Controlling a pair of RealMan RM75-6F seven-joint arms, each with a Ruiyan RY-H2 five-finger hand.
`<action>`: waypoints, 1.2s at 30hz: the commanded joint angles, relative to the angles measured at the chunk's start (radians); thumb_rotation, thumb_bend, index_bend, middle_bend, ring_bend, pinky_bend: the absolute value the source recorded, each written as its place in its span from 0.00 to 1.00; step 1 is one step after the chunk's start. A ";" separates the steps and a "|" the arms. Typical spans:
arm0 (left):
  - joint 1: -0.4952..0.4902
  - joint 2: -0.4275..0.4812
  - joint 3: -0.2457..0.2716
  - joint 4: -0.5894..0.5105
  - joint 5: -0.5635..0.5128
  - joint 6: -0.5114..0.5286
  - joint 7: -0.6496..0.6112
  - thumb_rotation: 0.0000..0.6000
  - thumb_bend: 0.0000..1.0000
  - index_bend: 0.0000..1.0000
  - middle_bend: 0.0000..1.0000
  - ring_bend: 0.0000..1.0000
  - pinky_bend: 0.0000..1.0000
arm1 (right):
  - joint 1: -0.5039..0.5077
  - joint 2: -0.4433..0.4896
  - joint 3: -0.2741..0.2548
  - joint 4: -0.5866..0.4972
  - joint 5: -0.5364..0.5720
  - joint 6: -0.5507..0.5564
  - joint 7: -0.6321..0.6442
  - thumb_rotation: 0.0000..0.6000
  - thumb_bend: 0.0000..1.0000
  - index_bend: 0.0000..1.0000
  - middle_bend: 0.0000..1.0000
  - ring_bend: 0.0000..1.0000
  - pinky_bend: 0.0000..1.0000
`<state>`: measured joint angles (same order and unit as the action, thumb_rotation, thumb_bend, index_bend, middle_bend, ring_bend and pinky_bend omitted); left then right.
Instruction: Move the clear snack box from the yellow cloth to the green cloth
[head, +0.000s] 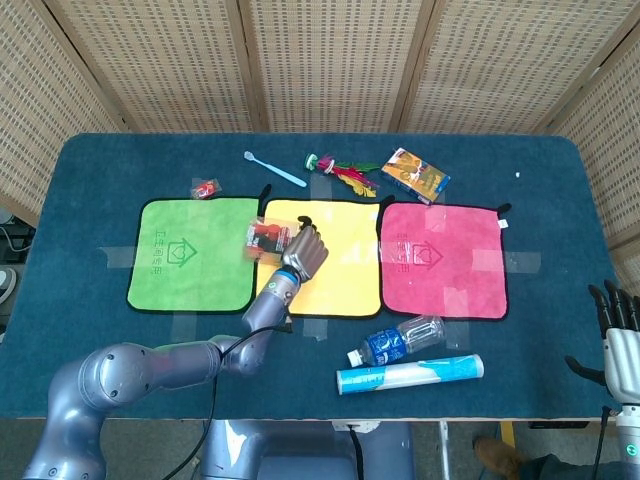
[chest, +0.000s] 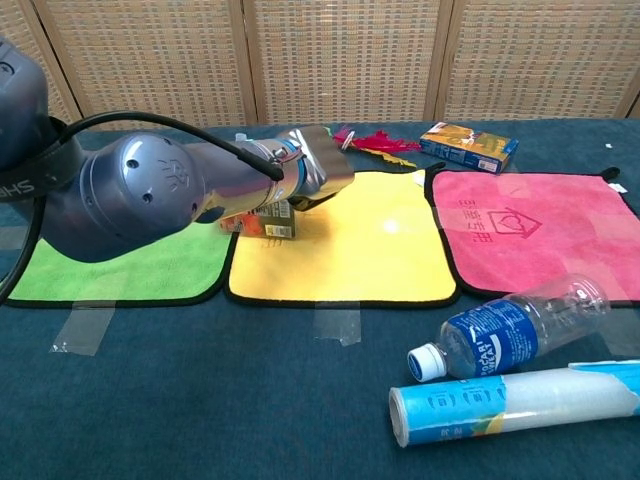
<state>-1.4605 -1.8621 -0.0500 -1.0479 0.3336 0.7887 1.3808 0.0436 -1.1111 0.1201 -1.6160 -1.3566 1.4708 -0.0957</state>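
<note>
The clear snack box (head: 266, 237) with red contents is at the left edge of the yellow cloth (head: 342, 272), overlapping the border with the green cloth (head: 190, 252). My left hand (head: 303, 250) grips it from the right, fingers curled around it. In the chest view the box (chest: 262, 222) shows under my left hand (chest: 315, 178), between the yellow cloth (chest: 360, 250) and the green cloth (chest: 120, 270). My right hand (head: 618, 320) hangs off the table's right front corner, fingers apart and holding nothing.
A pink cloth (head: 442, 258) lies to the right of the yellow one. A water bottle (head: 398, 340) and a blue-white tube (head: 410, 373) lie near the front edge. At the back are a toothbrush (head: 274, 168), a feather toy (head: 342, 171), an orange box (head: 415, 174) and a small red packet (head: 205, 187).
</note>
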 joint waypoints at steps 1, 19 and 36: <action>-0.005 0.013 0.017 -0.020 -0.019 0.017 0.028 1.00 1.00 0.61 0.35 0.28 0.23 | 0.000 0.001 0.000 -0.001 0.000 0.000 0.000 1.00 0.00 0.00 0.00 0.00 0.00; 0.024 0.106 0.074 -0.114 -0.077 0.088 0.082 1.00 1.00 0.63 0.37 0.30 0.24 | 0.000 0.003 -0.005 -0.012 -0.010 0.004 -0.003 1.00 0.00 0.00 0.00 0.00 0.00; 0.095 0.215 0.115 -0.195 -0.087 0.100 0.033 1.00 1.00 0.63 0.37 0.30 0.24 | 0.001 0.000 -0.015 -0.028 -0.029 0.008 -0.020 1.00 0.00 0.00 0.00 0.00 0.00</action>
<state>-1.3704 -1.6529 0.0617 -1.2373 0.2460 0.8901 1.4184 0.0446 -1.1107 0.1051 -1.6439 -1.3851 1.4790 -0.1153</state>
